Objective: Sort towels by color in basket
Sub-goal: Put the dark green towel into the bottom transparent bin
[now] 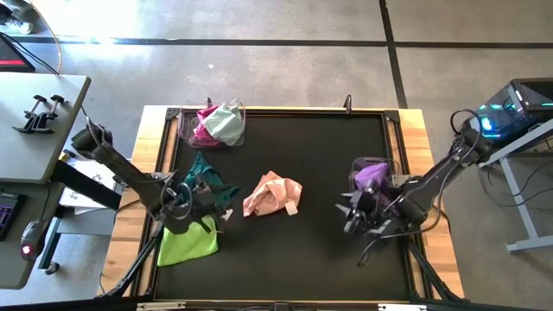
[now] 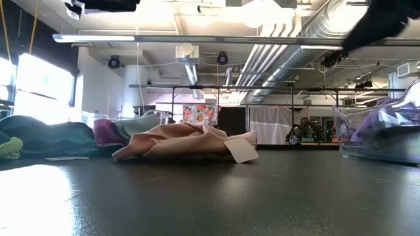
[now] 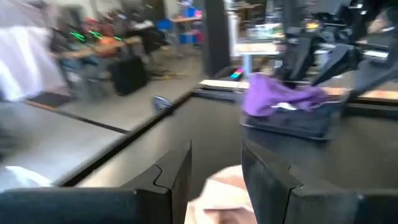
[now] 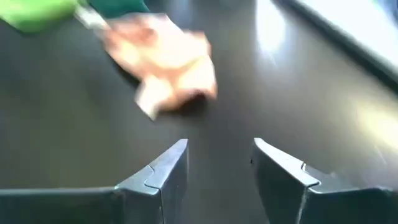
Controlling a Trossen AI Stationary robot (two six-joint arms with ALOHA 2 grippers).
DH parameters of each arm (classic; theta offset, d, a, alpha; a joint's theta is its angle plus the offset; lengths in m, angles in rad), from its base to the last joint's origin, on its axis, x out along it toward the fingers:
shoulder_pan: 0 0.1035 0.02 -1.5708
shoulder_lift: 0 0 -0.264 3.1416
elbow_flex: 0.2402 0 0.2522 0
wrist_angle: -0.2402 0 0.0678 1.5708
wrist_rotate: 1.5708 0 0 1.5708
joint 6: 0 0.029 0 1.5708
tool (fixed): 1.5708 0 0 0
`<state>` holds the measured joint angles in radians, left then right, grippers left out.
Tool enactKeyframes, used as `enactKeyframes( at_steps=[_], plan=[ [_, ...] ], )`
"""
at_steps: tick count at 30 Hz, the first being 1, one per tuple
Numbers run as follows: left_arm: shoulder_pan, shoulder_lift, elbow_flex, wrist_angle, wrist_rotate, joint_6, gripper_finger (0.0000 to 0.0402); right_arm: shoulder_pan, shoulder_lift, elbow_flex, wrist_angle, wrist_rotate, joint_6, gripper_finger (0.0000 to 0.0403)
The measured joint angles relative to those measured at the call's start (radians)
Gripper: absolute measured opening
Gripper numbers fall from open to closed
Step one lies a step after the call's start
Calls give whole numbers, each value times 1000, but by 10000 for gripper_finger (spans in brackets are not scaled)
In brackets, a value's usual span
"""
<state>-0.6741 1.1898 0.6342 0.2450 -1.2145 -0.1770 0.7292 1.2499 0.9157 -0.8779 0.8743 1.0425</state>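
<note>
A peach-pink towel (image 1: 272,194) lies crumpled mid-table, its white tag (image 2: 241,149) on the mat. A dark teal towel (image 1: 206,173) and a lime green towel (image 1: 188,244) lie at the left. A clear basket (image 1: 186,130) at the far left holds magenta and mint towels (image 1: 218,123). A second clear basket (image 1: 390,168) at the right holds a purple towel (image 1: 371,175). My left gripper (image 3: 216,152) hovers open beside the teal towel, pointing toward the peach one. My right gripper (image 4: 221,146) hovers open in front of the purple towel's basket, empty.
The black mat (image 1: 311,250) is bare between the peach towel and the right basket and along the near edge. A raised frame (image 1: 285,110) rims the mat. A side table (image 1: 34,121) stands left of the work table, and equipment (image 1: 518,104) to its right.
</note>
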Motion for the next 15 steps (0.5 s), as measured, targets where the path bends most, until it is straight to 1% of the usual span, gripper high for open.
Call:
enactKeyframes(
  at_steps=[3,7,10,13,15],
  plan=[
    [17,-53,0,-113,81,-90,126,6,0,-52,266,96,-204,167],
    [29,-95,0,-324,113,-259,126,-5,0,-141,584,136,-421,167],
    [28,-121,0,-486,119,-412,126,-27,0,-215,768,136,-503,167],
    [29,-152,0,-624,192,-544,126,-55,0,-284,902,118,-526,167],
    [32,-166,0,-687,255,-587,126,-72,0,-325,971,104,-531,168]
  ],
)
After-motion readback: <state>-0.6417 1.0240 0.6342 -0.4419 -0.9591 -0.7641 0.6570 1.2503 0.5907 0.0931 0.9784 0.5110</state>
